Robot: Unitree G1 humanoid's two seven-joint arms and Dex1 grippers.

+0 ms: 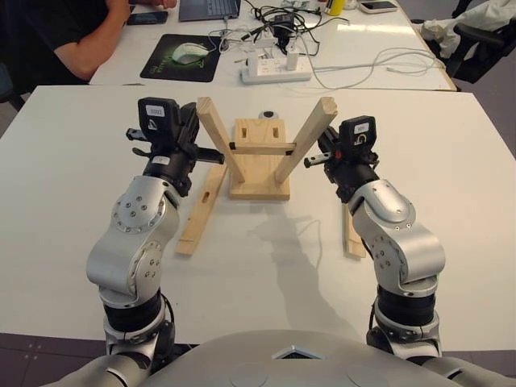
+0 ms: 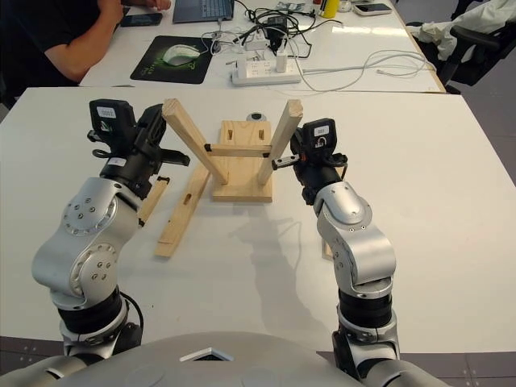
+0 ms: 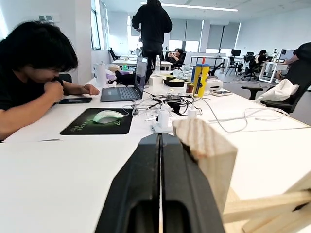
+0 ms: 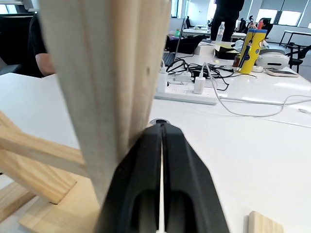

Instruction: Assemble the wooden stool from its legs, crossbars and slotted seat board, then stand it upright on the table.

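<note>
Although a loose leg (image 1: 197, 218) lies flat nearest the robot, work is farther out: left gripper (image 1: 218, 156) and right gripper (image 1: 310, 162), fingers closed together on nothing, flank the two standing legs (image 1: 219, 133). Seat board (image 1: 258, 181) lies mid-table, slots holding them, crossbar (image 1: 262, 148) between; far slots unfilled. Likely light, stiff, wobbly; grasp mid-leg.

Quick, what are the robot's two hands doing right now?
Left gripper: jaws shut, holding nothing, beside the left leg.
Right gripper: jaws shut, holding nothing, beside the right leg.
</note>
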